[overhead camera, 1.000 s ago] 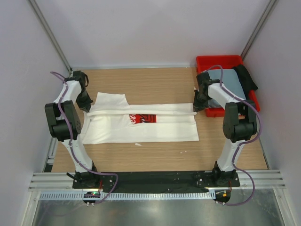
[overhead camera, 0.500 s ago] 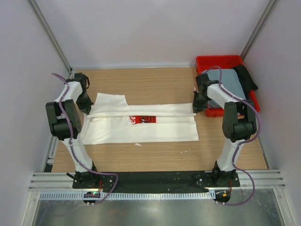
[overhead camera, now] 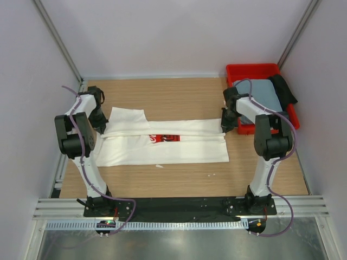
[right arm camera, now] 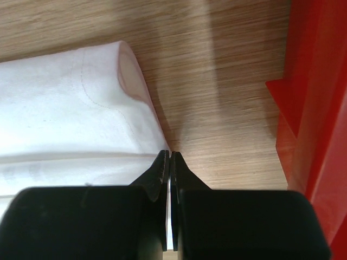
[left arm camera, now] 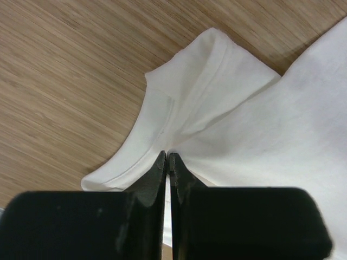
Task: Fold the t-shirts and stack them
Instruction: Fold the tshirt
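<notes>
A white t-shirt (overhead camera: 162, 150) lies spread across the wooden table, its far long edge folded over toward the near side. A strip of its red print (overhead camera: 165, 137) shows below the fold. My left gripper (overhead camera: 101, 128) is shut on the cloth at the shirt's left end, beside a sleeve (left arm camera: 206, 81); the left wrist view shows the left gripper (left arm camera: 167, 155) pinching white cloth (left arm camera: 271, 135). My right gripper (overhead camera: 223, 129) is shut on the shirt's right end, and in the right wrist view the right gripper (right arm camera: 169, 154) nips the hem (right arm camera: 65, 108). A grey-blue t-shirt (overhead camera: 261, 95) lies in the red bin.
The red bin (overhead camera: 255, 69) stands at the far right of the table, close to my right gripper, and its wall (right arm camera: 317, 108) fills the right edge of the right wrist view. A black cloth (overhead camera: 284, 88) hangs over the bin's right side. Grey walls enclose the table.
Both arms have shifted slightly with the folded edge in their grip. The fold now covers more of the red print. Both grippers stay shut.
</notes>
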You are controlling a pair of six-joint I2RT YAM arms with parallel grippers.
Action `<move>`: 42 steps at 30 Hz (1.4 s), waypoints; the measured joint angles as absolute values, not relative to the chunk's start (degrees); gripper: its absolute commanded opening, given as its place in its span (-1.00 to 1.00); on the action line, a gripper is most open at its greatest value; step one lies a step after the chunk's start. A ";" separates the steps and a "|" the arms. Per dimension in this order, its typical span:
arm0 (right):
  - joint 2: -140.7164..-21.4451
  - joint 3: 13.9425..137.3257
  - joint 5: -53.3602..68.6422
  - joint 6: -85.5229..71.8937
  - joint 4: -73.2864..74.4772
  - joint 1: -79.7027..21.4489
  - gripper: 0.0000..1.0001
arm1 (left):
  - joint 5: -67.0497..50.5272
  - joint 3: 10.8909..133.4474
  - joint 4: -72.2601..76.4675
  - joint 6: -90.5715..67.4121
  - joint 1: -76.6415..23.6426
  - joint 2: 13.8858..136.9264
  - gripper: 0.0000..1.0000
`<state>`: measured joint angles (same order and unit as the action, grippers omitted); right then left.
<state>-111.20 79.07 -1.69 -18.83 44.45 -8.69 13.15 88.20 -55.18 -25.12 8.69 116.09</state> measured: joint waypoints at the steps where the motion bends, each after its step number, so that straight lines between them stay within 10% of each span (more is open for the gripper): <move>1: -111.48 79.09 -1.83 -18.83 44.47 -8.75 -0.98 | 13.21 88.20 -55.20 -25.12 8.67 116.27 -0.80; 6: -112.66 81.52 -3.92 -18.63 47.51 -9.04 -0.33 | 16.08 88.20 -56.69 -26.46 8.80 116.14 -0.15; 14: -108.97 85.97 -6.98 -18.44 51.11 -12.80 0.13 | 16.19 86.76 -58.54 -31.31 7.73 102.67 0.00; 42: -119.68 93.56 8.19 -31.40 43.86 -17.04 -0.30 | -3.55 103.31 -49.89 -27.79 -25.04 122.98 -0.25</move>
<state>-119.68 93.56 8.19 -31.40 43.86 -17.04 -3.55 103.31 -49.89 -27.79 -25.04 122.98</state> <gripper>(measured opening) 0.355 0.378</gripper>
